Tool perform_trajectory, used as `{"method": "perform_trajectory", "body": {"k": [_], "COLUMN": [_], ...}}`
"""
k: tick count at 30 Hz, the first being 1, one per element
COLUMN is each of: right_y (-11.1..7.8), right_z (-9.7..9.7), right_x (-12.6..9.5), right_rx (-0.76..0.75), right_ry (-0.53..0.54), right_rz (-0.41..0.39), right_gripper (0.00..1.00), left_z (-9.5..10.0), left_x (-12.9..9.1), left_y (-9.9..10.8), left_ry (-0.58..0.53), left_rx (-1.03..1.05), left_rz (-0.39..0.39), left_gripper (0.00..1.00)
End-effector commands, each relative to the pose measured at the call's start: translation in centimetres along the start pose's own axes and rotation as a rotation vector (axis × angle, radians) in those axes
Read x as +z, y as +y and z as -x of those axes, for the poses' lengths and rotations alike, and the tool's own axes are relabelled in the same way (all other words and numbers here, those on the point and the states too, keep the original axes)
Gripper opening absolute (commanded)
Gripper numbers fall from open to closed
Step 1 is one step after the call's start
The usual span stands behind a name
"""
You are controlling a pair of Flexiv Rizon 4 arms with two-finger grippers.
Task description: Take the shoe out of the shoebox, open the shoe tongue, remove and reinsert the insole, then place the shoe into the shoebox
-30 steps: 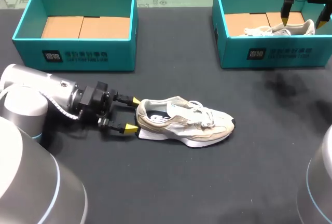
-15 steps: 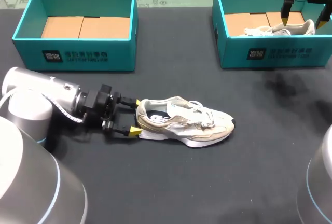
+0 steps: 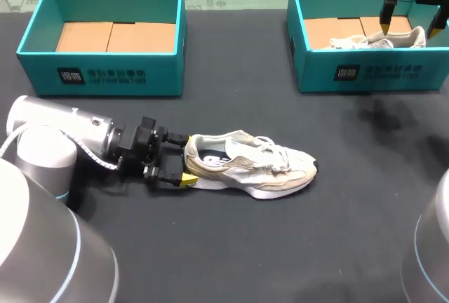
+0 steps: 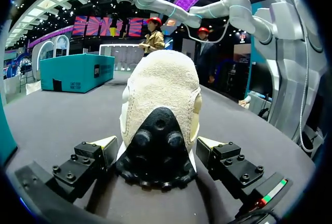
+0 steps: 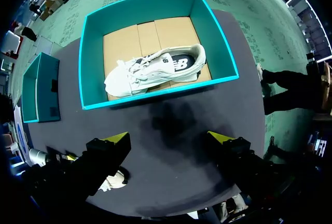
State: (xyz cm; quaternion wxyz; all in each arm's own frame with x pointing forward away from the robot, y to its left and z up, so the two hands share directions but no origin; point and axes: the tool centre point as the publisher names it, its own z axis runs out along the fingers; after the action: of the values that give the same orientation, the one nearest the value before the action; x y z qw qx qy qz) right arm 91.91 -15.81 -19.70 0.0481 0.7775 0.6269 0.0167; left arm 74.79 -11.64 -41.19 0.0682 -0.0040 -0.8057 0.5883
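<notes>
Straddling: your left tool (image 3: pixel 184 158) sits spread around the shoe (image 3: pixel 252 163) heel, mid-left.
Risk: closing off-centre could twist it away.

Shoe (image 3: pixel 249 166), table centre, toe right; left gripper (image 3: pixel 184 158) spread either side of its heel. Left shoebox (image 3: pixel 102 77) far left; right shoebox (image 3: pixel 365 73) far right, right gripper (image 3: pixel 410 28) spread over it.

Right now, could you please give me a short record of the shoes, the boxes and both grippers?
shoe on table: on its sole, toe toward my right, outside both boxes
left gripper: jaws open, one either side of that shoe's heel
right gripper: jaws open, holding nothing, above the right box
second shoe: lying in the right box
left box: no shoe in it
</notes>
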Motion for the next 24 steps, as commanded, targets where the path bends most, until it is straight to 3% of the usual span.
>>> {"method": "perform_trajectory", "body": {"k": [1,24], "right_y": [0.0,0.0], "right_z": [0.0,0.0], "right_x": [0.0,0.0], "right_rx": [0.0,0.0], "right_ry": [0.0,0.0], "right_rz": [0.0,0.0], "right_gripper": [1.0,1.0], "left_z": [-0.2,0.2], "left_x": [0.5,2.2], "left_y": [0.0,-0.2], "left_ry": [-0.011,-0.011], "left_rx": [0.004,0.007], "left_rz": [-0.001,-0.007], "left_gripper": [1.0,1.0]}}
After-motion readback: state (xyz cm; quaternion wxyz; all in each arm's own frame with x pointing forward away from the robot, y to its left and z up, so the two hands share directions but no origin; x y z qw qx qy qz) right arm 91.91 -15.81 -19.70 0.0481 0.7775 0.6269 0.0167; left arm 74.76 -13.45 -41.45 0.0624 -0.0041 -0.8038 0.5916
